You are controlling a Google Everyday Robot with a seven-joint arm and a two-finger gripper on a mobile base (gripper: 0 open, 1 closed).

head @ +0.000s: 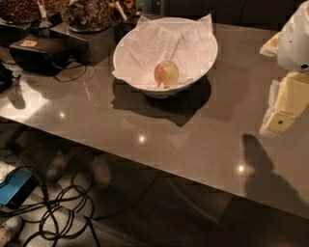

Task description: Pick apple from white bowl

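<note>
The apple (166, 74), small, yellowish-green with a pink blush, lies in the middle of the white bowl (130, 46), which is wide, lined with crumpled white paper and stands on the glossy grey-brown table (145, 140). My gripper (284, 105) hangs at the right edge of the camera view, well to the right of the bowl and above the table, casting a shadow on the tabletop below it. It holds nothing that I can see.
Dark containers of brown snacks (87, 12) stand at the back left. A black headset-like device (38, 53) with a cable lies left of the bowl. Cables (53, 217) and a blue object (14, 188) lie on the floor below the table's front edge.
</note>
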